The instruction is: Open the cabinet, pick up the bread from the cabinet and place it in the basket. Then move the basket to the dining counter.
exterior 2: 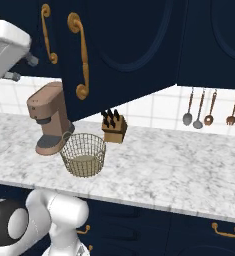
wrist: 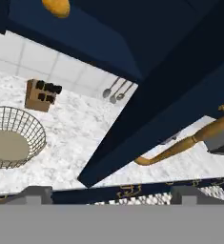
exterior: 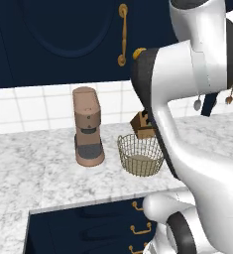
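Hand view: the bread point(wrist: 56, 6) lies at the top left of the frame, inside the open cabinet point(wrist: 108, 43). The fingers point(wrist: 108, 193) sit at the bottom edge, spread apart and holding nothing, just beside the door's brass handle point(wrist: 180, 145) at the right. So the bread is well apart from the fingers, up and to the left. The basket point(wrist: 18, 125) stands on the counter point(wrist: 80, 133) at the left edge, below the bread.
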